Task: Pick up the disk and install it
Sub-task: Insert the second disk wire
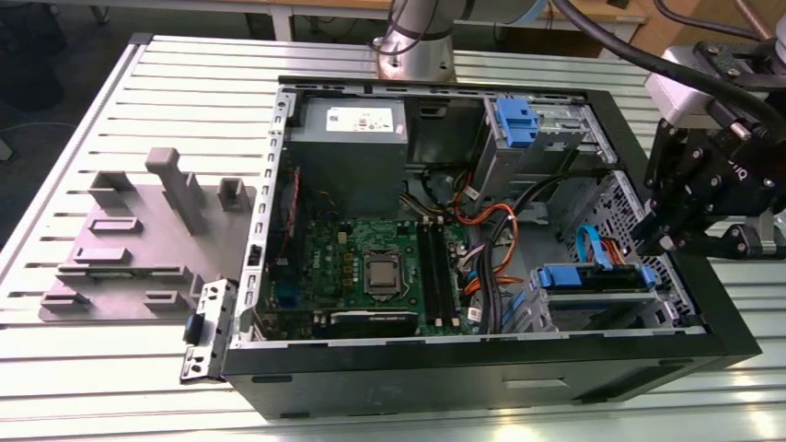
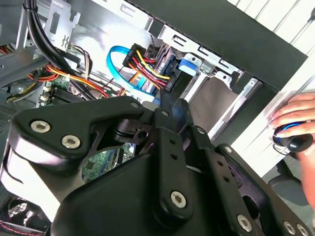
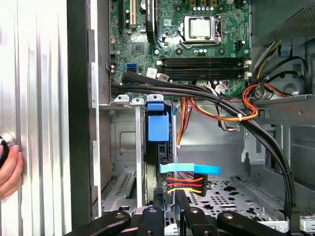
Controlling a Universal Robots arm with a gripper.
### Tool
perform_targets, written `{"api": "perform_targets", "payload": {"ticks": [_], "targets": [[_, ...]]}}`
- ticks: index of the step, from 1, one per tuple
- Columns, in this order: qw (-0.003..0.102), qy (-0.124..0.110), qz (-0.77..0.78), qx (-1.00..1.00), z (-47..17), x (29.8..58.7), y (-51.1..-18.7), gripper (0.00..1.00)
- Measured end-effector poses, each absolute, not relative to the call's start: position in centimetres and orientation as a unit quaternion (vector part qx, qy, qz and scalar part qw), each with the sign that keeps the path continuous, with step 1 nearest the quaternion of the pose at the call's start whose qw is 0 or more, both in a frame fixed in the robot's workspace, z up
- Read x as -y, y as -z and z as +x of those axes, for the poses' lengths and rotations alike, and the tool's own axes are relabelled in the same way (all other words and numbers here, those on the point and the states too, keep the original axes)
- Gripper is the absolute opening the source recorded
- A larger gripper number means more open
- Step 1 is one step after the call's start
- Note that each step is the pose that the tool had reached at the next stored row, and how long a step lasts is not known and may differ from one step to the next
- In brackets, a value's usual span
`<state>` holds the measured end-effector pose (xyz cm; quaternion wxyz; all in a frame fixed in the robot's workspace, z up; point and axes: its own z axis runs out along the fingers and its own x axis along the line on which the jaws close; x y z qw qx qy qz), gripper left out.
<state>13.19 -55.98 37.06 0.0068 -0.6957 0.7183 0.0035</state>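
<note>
We see the disk sitting in the drive bay at the near corner of the open computer case, on the exterior view's right. Its blue carrier stands on edge, so it slides between the bay's rails. Our gripper hangs just beside it at the case wall, fingers drawn narrow with nothing between them. A person's hand rests outside on the slatted table.
</note>
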Motion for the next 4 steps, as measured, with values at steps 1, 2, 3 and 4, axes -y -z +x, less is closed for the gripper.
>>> {"api": "perform_targets", "payload": {"ticks": [1,2,3,4], "targets": [[0.007,-0.003,-0.696,-0.718,13.19,55.98,-37.08,0.24],[0.007,-0.003,-0.696,-0.718,13.19,55.98,-37.10,0.24],[0.007,-0.003,-0.696,-0.718,13.19,55.98,-37.10,0.24],[0.007,-0.003,-0.696,-0.718,13.19,55.98,-37.10,0.24]]}}
